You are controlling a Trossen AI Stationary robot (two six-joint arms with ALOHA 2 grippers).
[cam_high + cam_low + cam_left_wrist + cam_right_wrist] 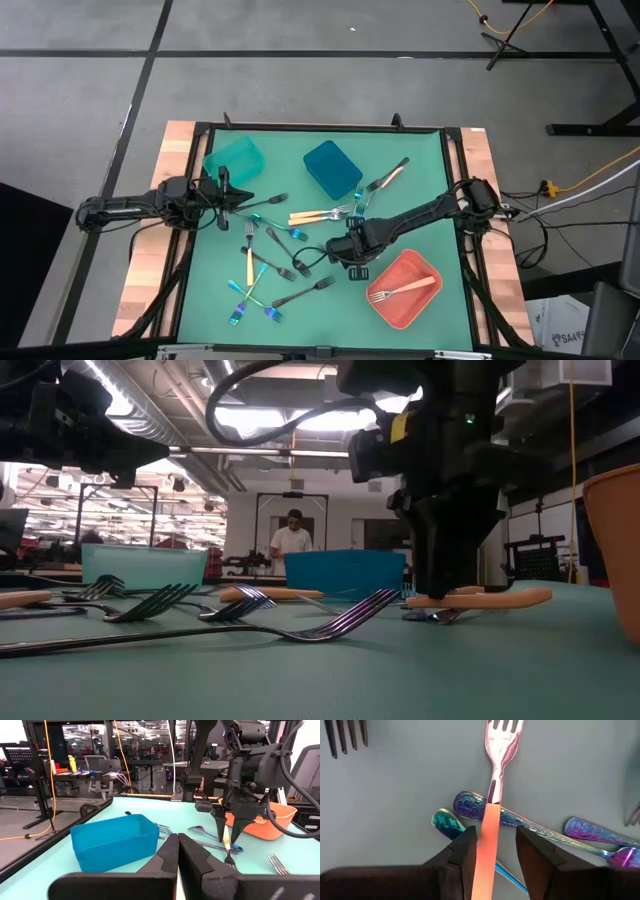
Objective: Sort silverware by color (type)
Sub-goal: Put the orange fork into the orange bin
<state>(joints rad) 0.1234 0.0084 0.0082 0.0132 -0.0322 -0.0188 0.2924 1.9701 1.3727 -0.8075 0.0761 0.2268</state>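
Forks lie scattered over the middle of your green worktop (420, 180), with one gold-handled fork (402, 290) already in the coral bin (425, 305) at 5 o'clock. Counting loose ones from above, you can make out about three more gold-handled, several black and several iridescent blue-teal; where they overlap the tally is uncertain, and you cannot tell whether any are plain silver. You have three bins: teal (234, 158) at 10 o'clock, blue (333, 168) at 12 o'clock, and the coral one. No readable writing shows on any of them.

Your right gripper (494, 845) is down near the worktop's centre, towards 4 o'clock, its fingers (466, 851) standing apart either side of a gold-handled fork (495, 790); you cannot tell whether they touch the handle. That fork lies across two iridescent forks (530, 826), whose handles pass beneath it, so they crowd the pick.

Your left gripper (178, 851) waits at 9 o'clock beside the teal bin, fingers pressed together and empty.

Beyond the worktop a person (293, 542) stands in the room
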